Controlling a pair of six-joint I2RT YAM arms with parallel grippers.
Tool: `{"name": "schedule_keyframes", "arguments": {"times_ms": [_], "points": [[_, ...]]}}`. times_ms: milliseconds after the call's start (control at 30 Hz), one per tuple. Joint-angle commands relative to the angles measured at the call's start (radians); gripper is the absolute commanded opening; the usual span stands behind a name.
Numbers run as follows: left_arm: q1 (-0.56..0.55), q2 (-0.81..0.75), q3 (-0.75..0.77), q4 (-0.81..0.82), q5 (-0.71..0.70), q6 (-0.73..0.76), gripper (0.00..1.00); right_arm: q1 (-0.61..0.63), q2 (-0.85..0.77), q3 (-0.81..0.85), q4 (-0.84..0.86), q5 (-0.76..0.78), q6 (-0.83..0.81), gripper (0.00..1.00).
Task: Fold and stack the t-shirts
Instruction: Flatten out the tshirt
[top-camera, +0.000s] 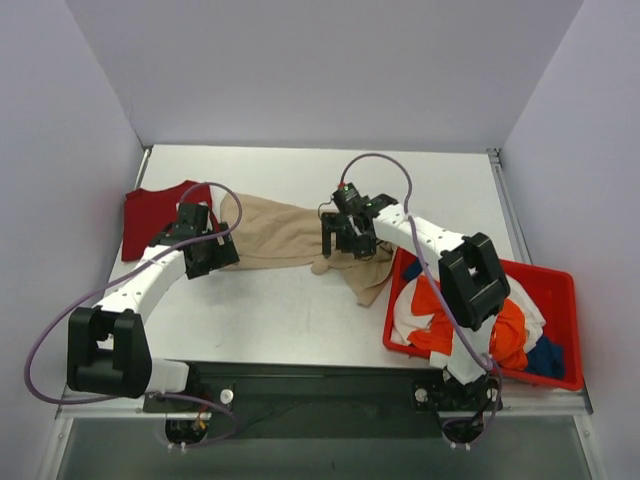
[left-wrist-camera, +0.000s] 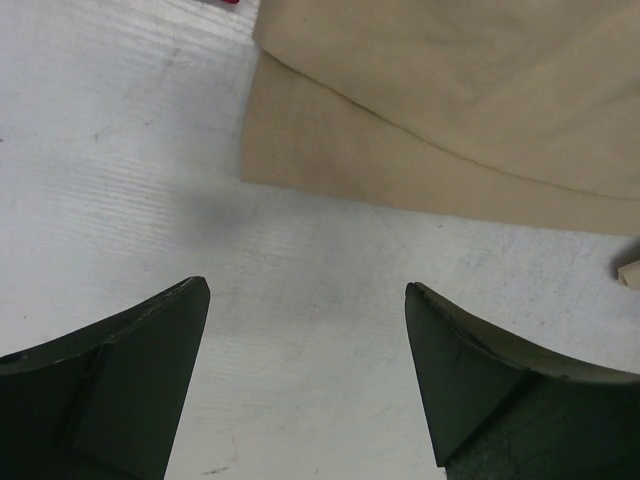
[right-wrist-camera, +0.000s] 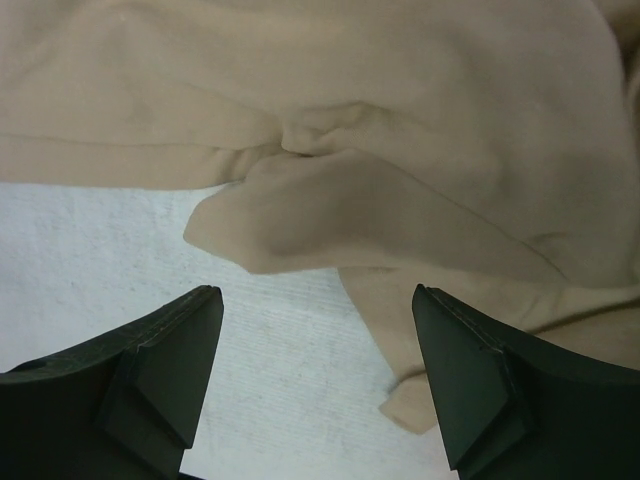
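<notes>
Toward the table's far edge, beige t-shirt (top-camera: 280, 235): lies as a loose, rumpled strip across the middle of the table (top-camera: 300, 320), with its right end trailing toward the red bin (top-camera: 560, 285).
Left gripper (left-wrist-camera: 305, 300): fingers are spread wide over bare table just short of the shirt's near-left corner, with nothing between them.
Right gripper (right-wrist-camera: 315, 300): fingers are also spread wide, hanging over a bunched flap, probably a sleeve, at the shirt's right end, and pinching nothing.
Dark red t-shirt (top-camera: 150, 215): lies flat at the far-left corner, meeting the beige shirt's left end; whether they overlap I cannot tell.
Bin load: the orange t-shirt (top-camera: 440, 325), white t-shirt (top-camera: 408, 310) and blue t-shirt (top-camera: 545, 357) are heaped in the bin at the near-right corner.
Handling: the beige cloth looks light, soft and limp. It will likely sag from any hold, drag on the table, and let its layers slide over each other.
Where to take hold: the hem corner in front of the left fingers looks flat and seamed. On the right, a clean edge looks a safer hold than the crumpled flap, where a pinch may catch several layers.
</notes>
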Motion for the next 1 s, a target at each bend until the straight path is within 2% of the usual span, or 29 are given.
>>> {"name": "schedule_keyframes", "arguments": {"times_ms": [0, 100, 167, 267, 300, 333, 567, 700, 967], "points": [[0.018, 0.040, 0.080, 0.076, 0.042, 0.023, 0.90, 0.008, 0.086, 0.081, -0.065, -0.019, -0.023, 0.78], [0.024, 0.068, 0.100, 0.080, 0.066, 0.028, 0.90, 0.008, 0.158, 0.129, -0.087, -0.014, -0.035, 0.76], [0.027, 0.076, 0.114, 0.077, 0.075, 0.028, 0.90, -0.002, 0.189, 0.160, -0.098, -0.007, -0.037, 0.67], [0.032, 0.094, 0.125, 0.077, 0.077, 0.029, 0.90, -0.039, 0.224, 0.200, -0.153, 0.039, -0.015, 0.28], [0.033, 0.097, 0.128, 0.079, 0.076, 0.031, 0.90, -0.051, 0.216, 0.203, -0.185, 0.065, 0.002, 0.06], [0.035, 0.102, 0.131, 0.080, 0.072, 0.032, 0.90, -0.067, 0.204, 0.200, -0.196, 0.097, 0.008, 0.00], [0.039, 0.157, 0.163, 0.103, 0.051, 0.023, 0.89, -0.206, 0.037, 0.118, -0.205, 0.174, 0.037, 0.00], [0.036, 0.213, 0.171, 0.142, 0.060, 0.012, 0.85, -0.252, 0.028, 0.124, -0.205, 0.162, 0.029, 0.00], [0.013, 0.322, 0.200, 0.198, 0.129, -0.008, 0.69, -0.262, 0.060, 0.144, -0.207, 0.125, 0.008, 0.00]]}}
